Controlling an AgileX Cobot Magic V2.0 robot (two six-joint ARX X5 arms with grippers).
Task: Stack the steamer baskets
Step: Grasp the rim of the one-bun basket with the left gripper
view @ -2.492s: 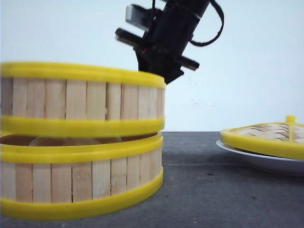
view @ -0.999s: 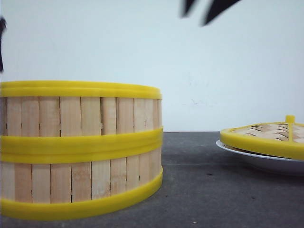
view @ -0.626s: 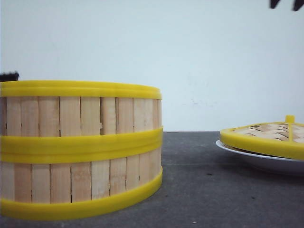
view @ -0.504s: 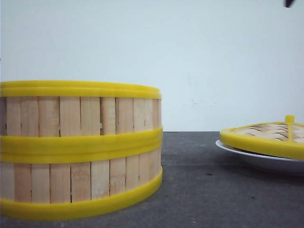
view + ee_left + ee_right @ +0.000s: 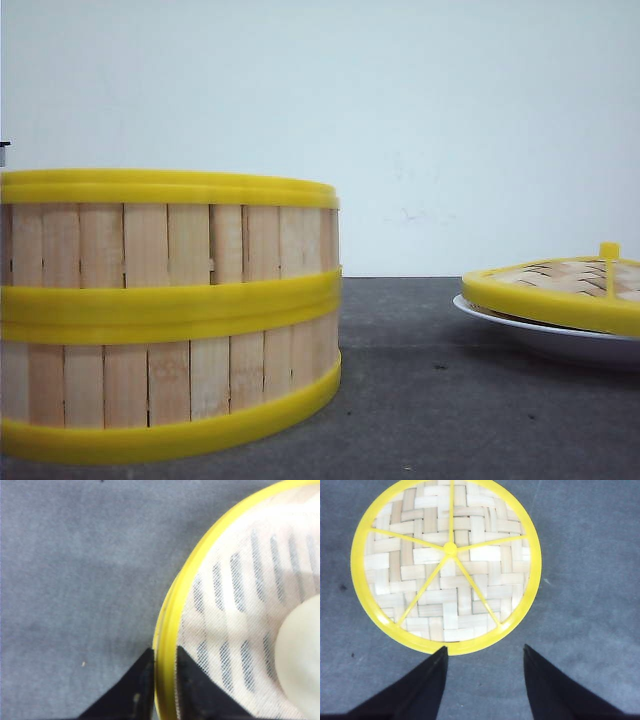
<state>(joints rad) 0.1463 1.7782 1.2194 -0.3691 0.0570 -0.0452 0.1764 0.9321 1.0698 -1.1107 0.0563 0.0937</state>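
With two baskets [image 5: 170,310] stacked at the table's left in the front view, the upper one sits flush on the lower, rims meeting all round; a third isn't visible there. Only a small dark bit of an arm shows at that view's left edge.

Left gripper [image 5: 165,677]: fingers straddle the third basket's yellow rim [image 5: 167,630], one outside the wall, one inside. They sit close to the rim, but I can't tell whether they're pinching it or loose. Inside the basket: a cloth liner [image 5: 235,605] with dark dashed stripes and a pale round bun [image 5: 300,660] at the frame edge.

Right gripper [image 5: 485,655]: jaws spread, nothing between them, hovering over the grey table [image 5: 590,580] just beside the lid [image 5: 445,565]. The lid is woven, yellow-rimmed, with spokes to a centre knob. In the front view it rests on a white plate [image 5: 540,335] at the right, well apart from the stack.
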